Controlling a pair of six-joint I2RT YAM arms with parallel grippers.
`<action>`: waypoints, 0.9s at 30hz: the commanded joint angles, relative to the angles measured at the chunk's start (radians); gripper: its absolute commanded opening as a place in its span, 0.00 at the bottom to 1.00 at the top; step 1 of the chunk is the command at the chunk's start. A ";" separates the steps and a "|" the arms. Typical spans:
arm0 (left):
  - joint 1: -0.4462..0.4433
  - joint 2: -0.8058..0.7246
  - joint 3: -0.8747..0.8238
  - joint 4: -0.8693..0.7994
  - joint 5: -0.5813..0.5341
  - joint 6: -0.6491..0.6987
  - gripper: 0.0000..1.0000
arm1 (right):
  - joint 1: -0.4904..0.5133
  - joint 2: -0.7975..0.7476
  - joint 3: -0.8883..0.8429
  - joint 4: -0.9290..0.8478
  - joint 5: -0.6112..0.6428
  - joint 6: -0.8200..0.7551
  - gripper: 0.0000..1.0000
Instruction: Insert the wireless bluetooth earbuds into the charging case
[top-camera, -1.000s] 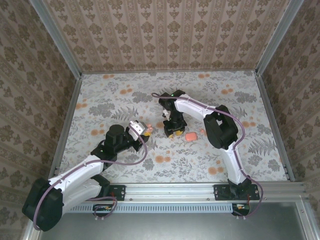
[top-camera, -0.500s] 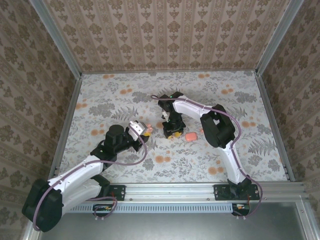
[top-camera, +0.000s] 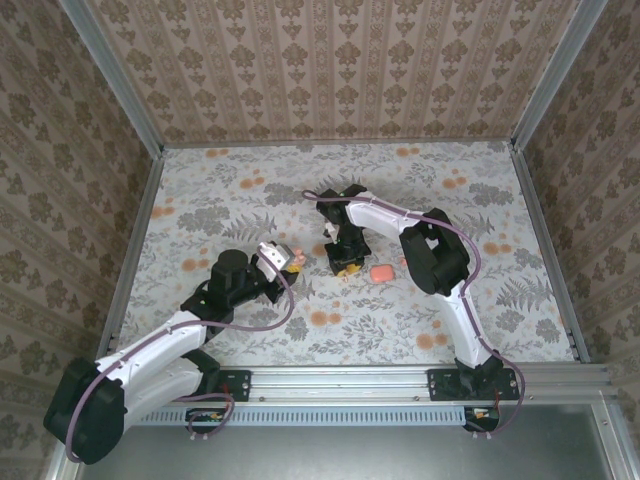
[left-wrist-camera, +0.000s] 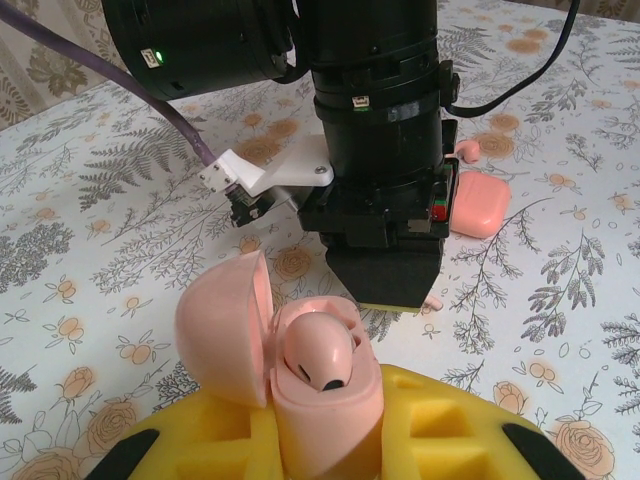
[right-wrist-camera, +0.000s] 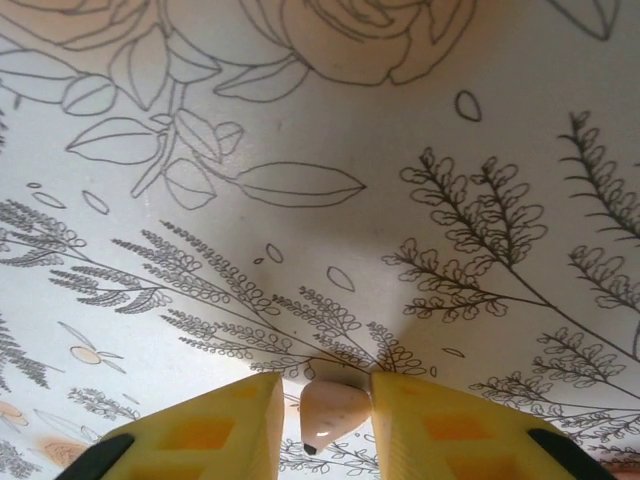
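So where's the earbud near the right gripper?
The earbud sits between the right gripper's yellow fingers in its wrist view; from above, that's just left of the pink rounded square.

The table (top-camera: 250, 190) is covered with a pale cloth printed with grey ferns and orange flowers. Walls (top-camera: 330, 70) papered in a brown damask stripe close it in on three sides, and metal rails (top-camera: 137, 230) run along its edges. A pink rounded square (top-camera: 381, 272) lies flat on the table, right of centre.
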 joint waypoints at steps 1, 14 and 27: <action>-0.010 -0.017 0.013 -0.005 -0.005 -0.016 0.16 | 0.004 0.006 -0.040 0.023 0.028 0.020 0.26; -0.022 0.056 -0.095 0.257 -0.057 -0.113 0.16 | -0.004 -0.164 -0.200 0.226 0.020 0.134 0.23; -0.067 0.313 -0.100 0.515 -0.054 -0.088 0.15 | -0.058 -0.474 -0.608 0.803 -0.126 0.402 0.21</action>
